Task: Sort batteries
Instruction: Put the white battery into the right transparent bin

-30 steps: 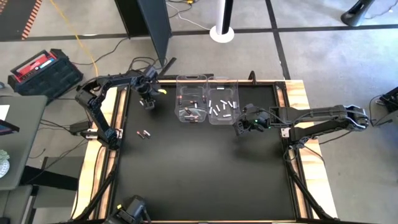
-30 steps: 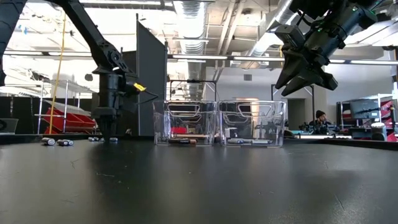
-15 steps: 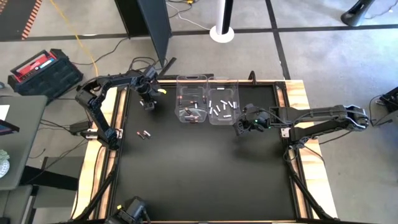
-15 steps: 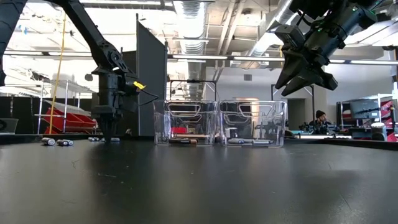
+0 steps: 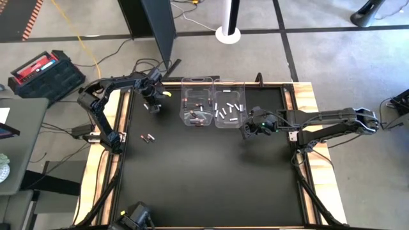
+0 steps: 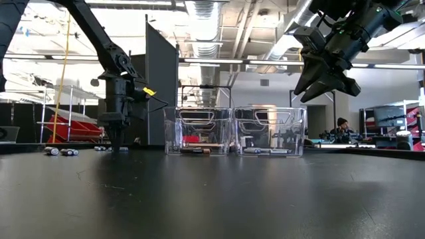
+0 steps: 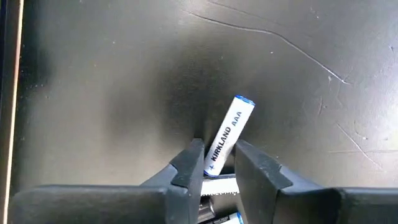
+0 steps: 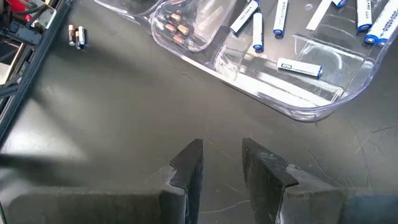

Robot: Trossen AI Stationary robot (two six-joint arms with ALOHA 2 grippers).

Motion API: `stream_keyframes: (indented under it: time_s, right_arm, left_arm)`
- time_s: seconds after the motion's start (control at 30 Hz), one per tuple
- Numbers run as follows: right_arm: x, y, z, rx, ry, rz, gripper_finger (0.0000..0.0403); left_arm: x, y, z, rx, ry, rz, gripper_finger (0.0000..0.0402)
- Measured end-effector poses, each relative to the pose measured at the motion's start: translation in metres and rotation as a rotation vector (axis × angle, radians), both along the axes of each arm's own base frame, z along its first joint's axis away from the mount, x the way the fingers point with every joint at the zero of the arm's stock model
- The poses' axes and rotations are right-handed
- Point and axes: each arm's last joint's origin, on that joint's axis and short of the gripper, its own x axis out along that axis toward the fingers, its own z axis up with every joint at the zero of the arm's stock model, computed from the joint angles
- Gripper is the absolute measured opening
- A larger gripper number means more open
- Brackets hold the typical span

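Note:
My left gripper (image 5: pixel 153 107) points down at the table's far left, just left of the two clear bins, and is shut on a white AAA battery (image 7: pixel 229 127) lying on the black mat. More white cells show under its fingers (image 7: pixel 217 185). The left bin (image 5: pixel 197 105) holds dark, copper-ended batteries (image 8: pixel 174 25). White ones (image 8: pixel 255 31) lie in the right bin (image 5: pixel 230 105). My right gripper (image 5: pixel 245 133) hangs open above the mat, right of the bins, with nothing between its fingers (image 8: pixel 186 162). My left gripper pinches the white battery's near end (image 7: pixel 214 163), the one opposite its blue tip, between its two fingers (image 7: pixel 189 165). The fingers come from above, pointing down. The battery lies on the mat, slanting away from the fingers.
Two or three loose batteries (image 5: pixel 147 137) lie on the mat near the left edge, nearer than my left gripper; the low view shows them too (image 6: pixel 61 151). The mat's middle and near half are bare. A wooden frame (image 5: pixel 305 96) rims the table.
My left gripper has stayed in place at the mat and drawn its fingers together onto the white battery, its wrist turning slightly. My right gripper has kept still.

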Motion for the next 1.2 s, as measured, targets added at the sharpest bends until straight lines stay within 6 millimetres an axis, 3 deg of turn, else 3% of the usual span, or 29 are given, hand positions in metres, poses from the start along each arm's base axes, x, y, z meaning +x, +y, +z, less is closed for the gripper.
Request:
stream_keyframes:
  time_s: [0.47, 0.83, 1.2]
  right_arm:
    - [0.0, -0.001, 0.0, -0.024, 0.004, -0.014, 0.0127]
    - [0.0, -0.001, 0.0, -0.023, 0.004, -0.014, 0.0127]
    - [0.0, 0.0, 0.0, -0.023, 0.003, -0.012, 0.0127]
  left_arm:
    - [0.006, -0.004, 0.0, 0.001, 0.008, 0.018, 0.0037]
    - [0.01, -0.009, 0.001, -0.018, 0.022, 0.061, 0.0037]
    - [0.012, -0.015, 0.014, -0.134, 0.071, 0.186, 0.0038]
